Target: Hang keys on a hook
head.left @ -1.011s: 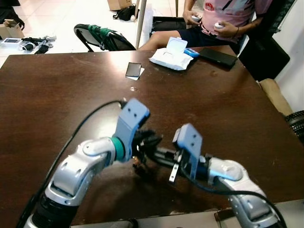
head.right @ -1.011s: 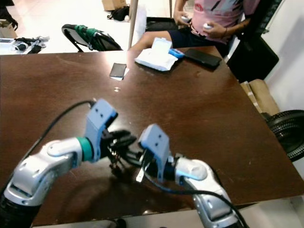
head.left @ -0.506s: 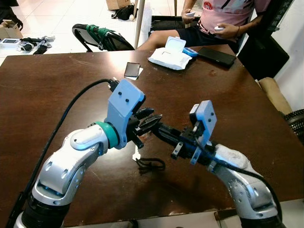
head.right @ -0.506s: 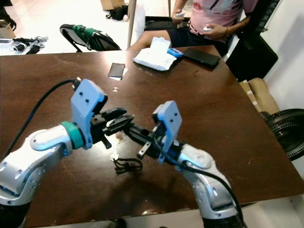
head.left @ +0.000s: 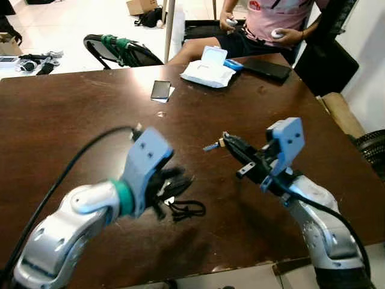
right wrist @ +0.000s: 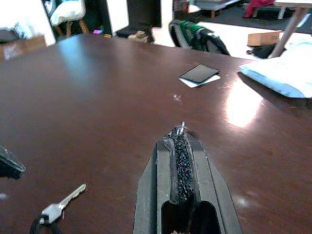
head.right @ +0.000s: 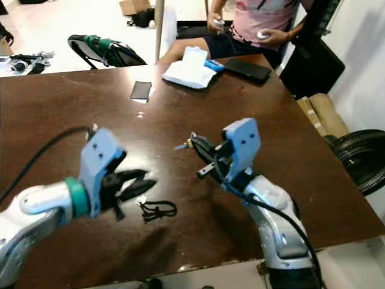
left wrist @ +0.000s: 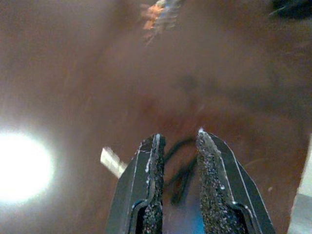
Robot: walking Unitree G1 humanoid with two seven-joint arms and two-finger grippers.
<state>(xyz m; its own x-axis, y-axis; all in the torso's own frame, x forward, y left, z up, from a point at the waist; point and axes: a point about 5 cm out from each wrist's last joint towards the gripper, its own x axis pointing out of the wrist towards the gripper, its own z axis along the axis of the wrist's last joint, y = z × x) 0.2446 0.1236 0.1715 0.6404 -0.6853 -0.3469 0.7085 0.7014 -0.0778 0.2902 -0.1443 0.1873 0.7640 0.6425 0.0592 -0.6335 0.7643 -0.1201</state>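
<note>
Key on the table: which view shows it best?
Right wrist view: the key is sharp, with its silver blade plain to see. The eye views show mainly its black cord, with the key itself tiny. The left wrist view is blurred, showing cord and a silver glint.

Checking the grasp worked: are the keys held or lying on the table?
Lying on the dark wooden table: the silver key on its black cord rests flat beside the left gripper.

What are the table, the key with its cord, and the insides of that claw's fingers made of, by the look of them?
The table looks like dark varnished wood: glossy, with window glare. The key appears to be silvery metal, shiny, on a black cord, likely fabric or rubber. The left claw has fingers lined with black, gritty padding, probably rubber.
</note>
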